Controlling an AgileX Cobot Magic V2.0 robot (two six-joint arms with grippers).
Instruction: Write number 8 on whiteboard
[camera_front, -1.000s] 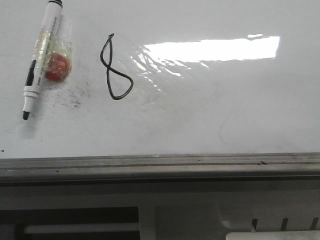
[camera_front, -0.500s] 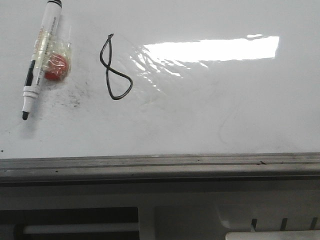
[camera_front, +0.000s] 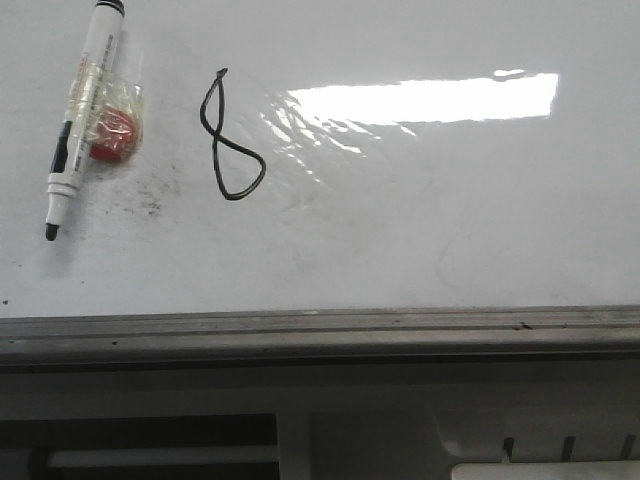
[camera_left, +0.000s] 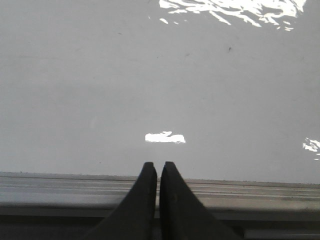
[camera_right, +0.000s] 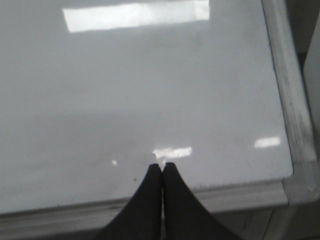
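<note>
Whiteboard (camera_front: 420, 240) lay flat, glare band across it, grey rail at the near edge. Marker (camera_front: 78, 115) lay uncapped at far left, label text unreadable, touching a red blob in clear wrap (camera_front: 115, 128). Number 8 (camera_front: 228, 140) sat just right of those. Left tool (camera_left: 158, 172) and right tool (camera_right: 162, 170) were fully closed, holding nothing, over the near rail.

A marker and a red object in clear wrap lie on the whiteboard's (camera_front: 420, 230) far-left part

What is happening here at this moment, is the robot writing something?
Nothing is being handled. A thin black number 8 stands drawn on the whiteboard. The marker lies uncapped to its left, a red object against it. The left gripper and right gripper are shut and empty at the board's edge.
</note>
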